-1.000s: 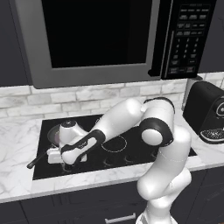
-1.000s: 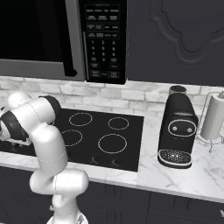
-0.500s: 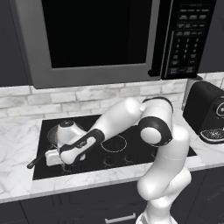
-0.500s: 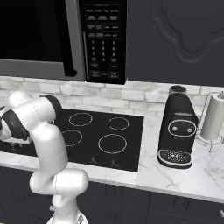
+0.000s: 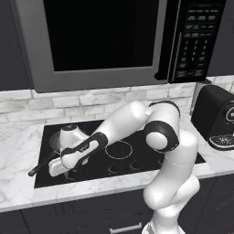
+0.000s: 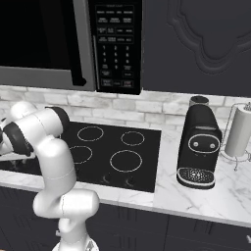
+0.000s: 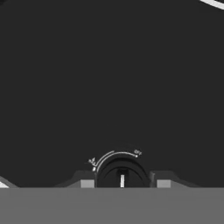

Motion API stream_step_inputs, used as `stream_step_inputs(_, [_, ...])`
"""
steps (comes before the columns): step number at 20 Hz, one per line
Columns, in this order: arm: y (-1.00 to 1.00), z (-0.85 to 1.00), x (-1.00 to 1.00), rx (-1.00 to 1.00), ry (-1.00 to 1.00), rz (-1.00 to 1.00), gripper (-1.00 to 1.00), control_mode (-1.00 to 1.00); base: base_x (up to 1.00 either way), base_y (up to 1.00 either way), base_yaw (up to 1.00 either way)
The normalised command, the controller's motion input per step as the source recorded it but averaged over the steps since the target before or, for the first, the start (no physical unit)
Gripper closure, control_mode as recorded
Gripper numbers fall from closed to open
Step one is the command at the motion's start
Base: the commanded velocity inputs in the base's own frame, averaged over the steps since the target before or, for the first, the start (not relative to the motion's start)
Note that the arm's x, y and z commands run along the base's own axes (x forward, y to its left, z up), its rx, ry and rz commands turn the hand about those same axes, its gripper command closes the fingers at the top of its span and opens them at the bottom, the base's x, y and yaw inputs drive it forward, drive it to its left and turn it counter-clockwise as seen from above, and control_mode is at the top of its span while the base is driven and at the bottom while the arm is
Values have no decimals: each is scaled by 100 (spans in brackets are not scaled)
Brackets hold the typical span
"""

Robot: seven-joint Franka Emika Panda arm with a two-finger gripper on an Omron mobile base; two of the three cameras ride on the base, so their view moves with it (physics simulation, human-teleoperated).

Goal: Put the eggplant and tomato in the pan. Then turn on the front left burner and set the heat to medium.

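Claw (image 7: 122, 183) low centre of hand view, fingertips (image 7: 87, 183) clamped either side of a black cooktop knob (image 7: 122, 173), pan (image 5: 68, 137) left of centre on cooktop (image 5: 183, 151).

Pan (image 5: 67, 136) and handle just behind knob (image 7: 122, 175)

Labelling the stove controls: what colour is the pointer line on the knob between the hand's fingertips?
White, on a black knob; clearest in the hand view.

pan (image 5: 64, 137) on cooktop (image 5: 137, 132), rear left (contents hidden, perhaps) | coffee machine (image 6: 198, 147) right of cooktop
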Motion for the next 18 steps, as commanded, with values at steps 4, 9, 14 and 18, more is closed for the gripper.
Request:
stream_step_inputs(4, [-3, -11, -5, 0, 0, 33, 100, -100, 0, 0, 0])
stream_step_inputs(9, [-7, -14, -7, 0, 0, 35, 100, -100, 0, 0, 0])
stream_step_inputs(14, [-8, -20, -3, 2, 0, 36, 100, -100, 0, 0, 0])
stream_step_inputs(18, [-10, -20, -3, 3, 0, 36, 100, -100, 0, 0, 0])
